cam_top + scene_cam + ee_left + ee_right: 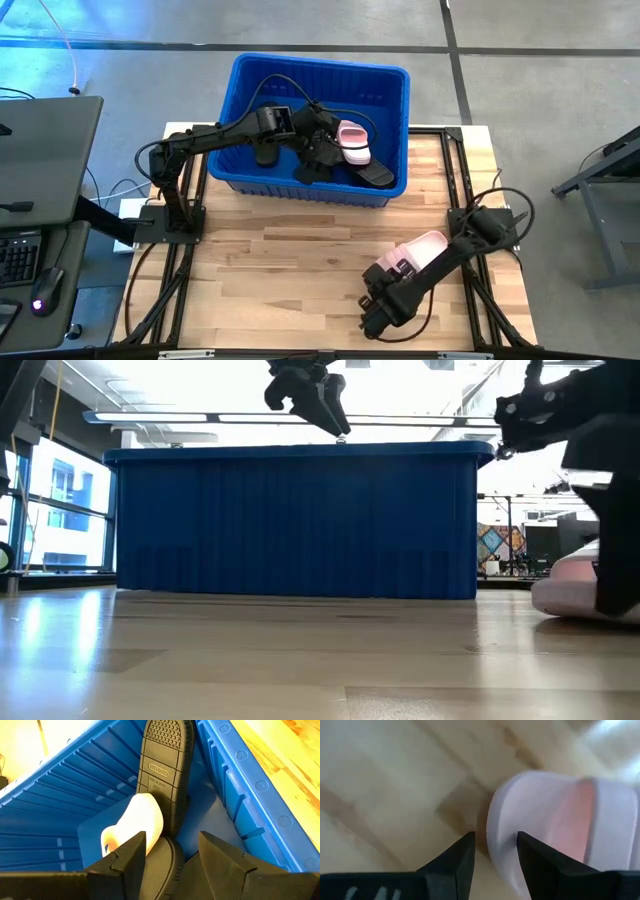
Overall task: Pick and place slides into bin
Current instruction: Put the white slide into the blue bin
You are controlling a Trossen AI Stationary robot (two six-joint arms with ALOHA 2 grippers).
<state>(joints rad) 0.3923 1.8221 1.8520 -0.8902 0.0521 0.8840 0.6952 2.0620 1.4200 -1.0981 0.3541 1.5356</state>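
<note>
Slides lie in two places in the high view: a pink slide (352, 141) and black slides (375, 174) sit inside the bin (385, 75) at the table's (280, 270) far side, and another pink slide (418, 250) rests on the table near the right edge. The left gripper (318, 150) hangs over the bin's contents; the right gripper (372, 312) is low beside the table slide.

Low view: the bin fills the middle, the left gripper (330, 410) above its rim, the pink slide (568, 588) on the table at right.

Left wrist view: fingers (127, 855) spread apart, grasping nothing, over a pink slide (135, 822) and an upturned black slide (162, 775).

Right wrist view: fingers (457, 857) released, parted at the pink slide's (560, 820) edge.
</note>
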